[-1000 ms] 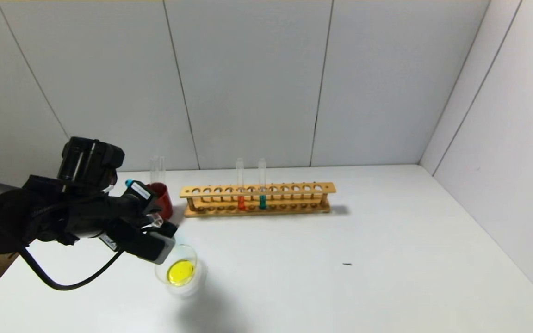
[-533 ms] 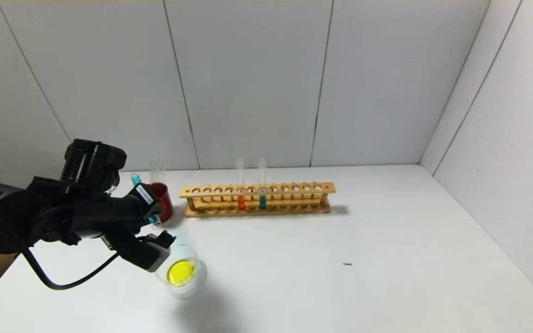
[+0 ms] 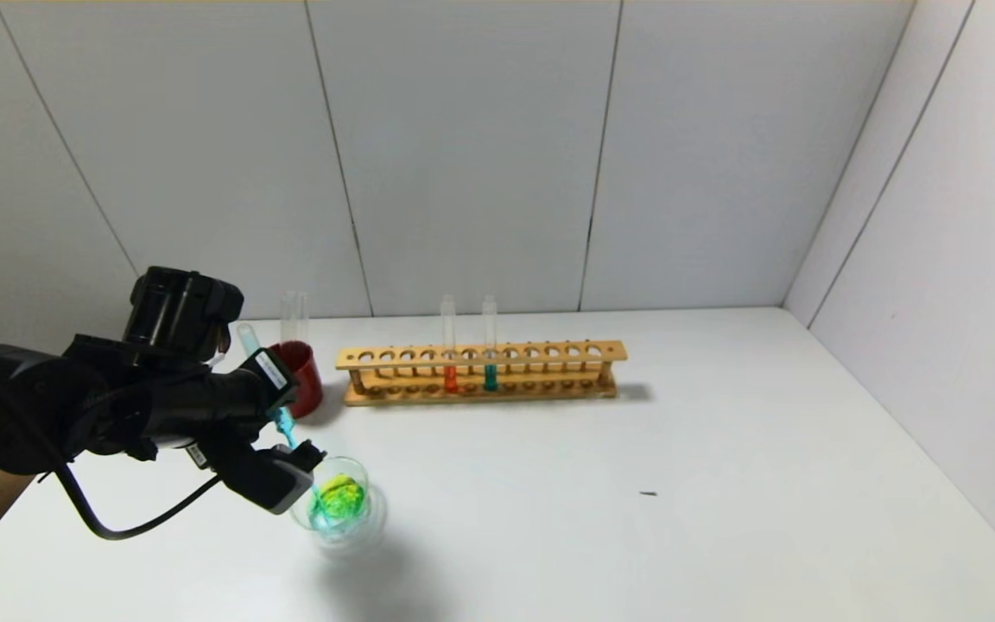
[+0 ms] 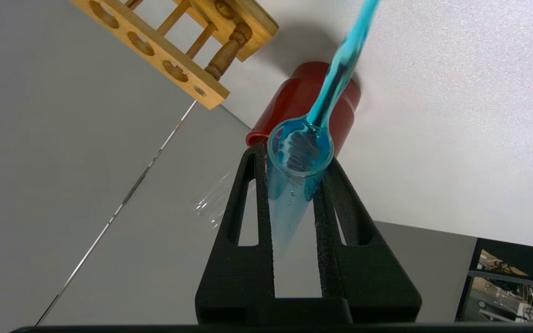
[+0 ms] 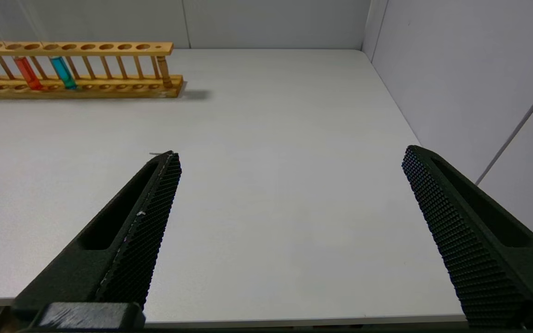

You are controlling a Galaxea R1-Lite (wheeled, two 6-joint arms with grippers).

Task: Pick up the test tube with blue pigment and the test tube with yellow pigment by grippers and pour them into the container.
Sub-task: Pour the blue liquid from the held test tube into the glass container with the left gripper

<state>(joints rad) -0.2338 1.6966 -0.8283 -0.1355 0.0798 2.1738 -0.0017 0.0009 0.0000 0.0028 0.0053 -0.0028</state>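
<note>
My left gripper is shut on the test tube with blue pigment, tilted mouth-down over the container, a low clear glass dish. A thin blue stream runs from the tube into the dish, where yellow liquid is turning green. In the left wrist view the fingers clamp the tube near its mouth, and the stream falls away. No tube holding yellow liquid shows. My right gripper is open and empty over the table's near right part.
A dark red cup with two empty clear tubes stands just behind the dish. A wooden rack farther right holds an orange tube and a second blue tube. Grey walls close the back and right.
My left gripper has tipped the blue tube further, mouth down. Blue liquid now streams into the dish, and the yellow liquid there has begun turning green.
</note>
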